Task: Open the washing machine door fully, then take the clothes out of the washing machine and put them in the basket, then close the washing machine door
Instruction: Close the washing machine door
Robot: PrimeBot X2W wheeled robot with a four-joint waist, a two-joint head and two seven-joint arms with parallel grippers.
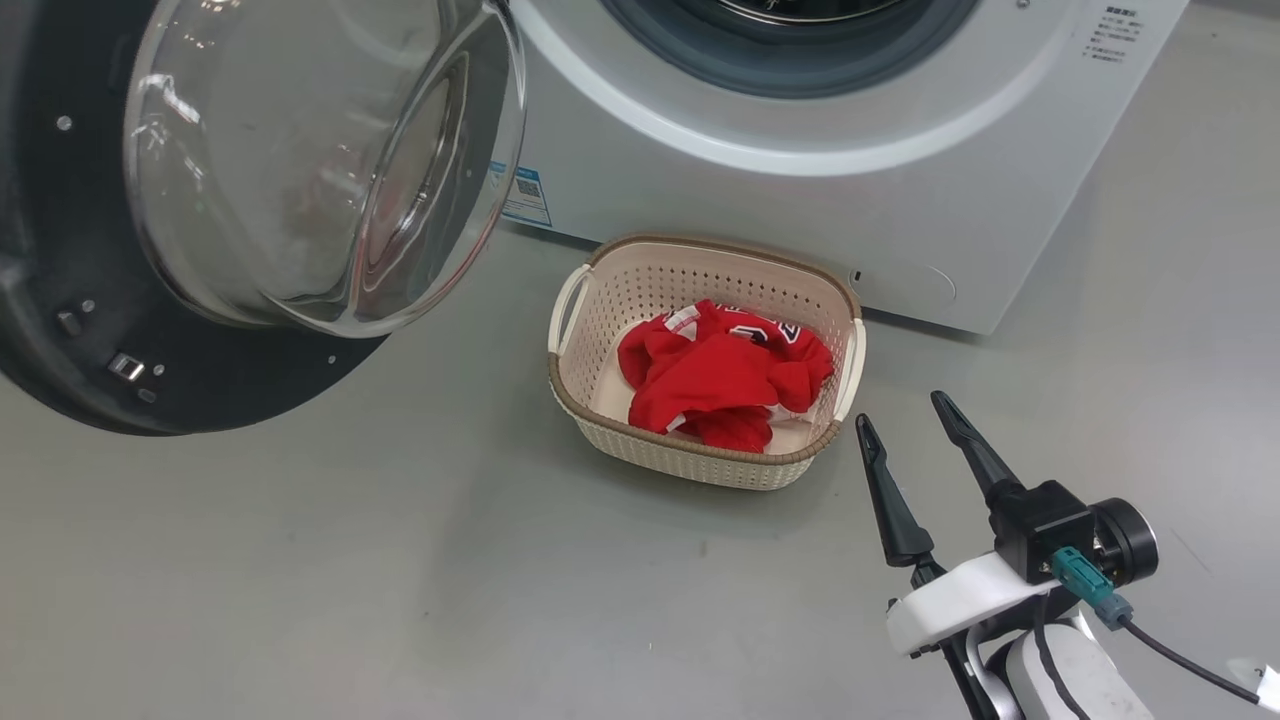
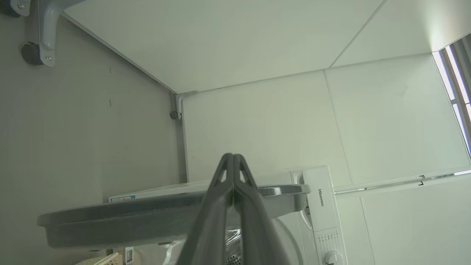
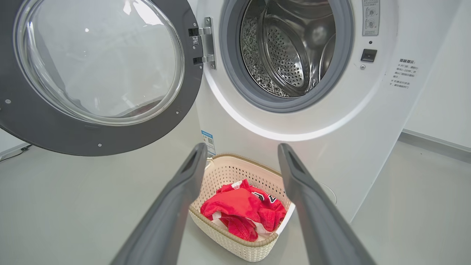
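Right fingers: spread wide with nothing between them, poised over the floor just right of the basket. From the right wrist, those fingers frame the basket.
Left fingers: pressed tip to tip, nothing pinched. They cross in front of the washing machine door, seen edge-on and partly covered by them. Touching it or not, I cannot tell.
Washing machine door: swung wide open on its hinge, glass bowl bulging toward us. The head view cuts off its left side and top, and the right wrist view also clips the door at the left.
Clothes: a crumpled red bundle lying inside the basket. On the clothes the dark-and-white lettering is folded in on itself and unreadable.
Basket: on the floor close in front of the washing machine, below its opening.
Washing machine: mouth open. The head view shows just the lower arc of the grey gasket, the rest cut off at the top.
Drum: perforated steel shows through the gasket. Its top is cropped and its nearest floor is hidden behind the gasket lip.
Blue sticker: half tucked behind the glass bowl, print too small to read.
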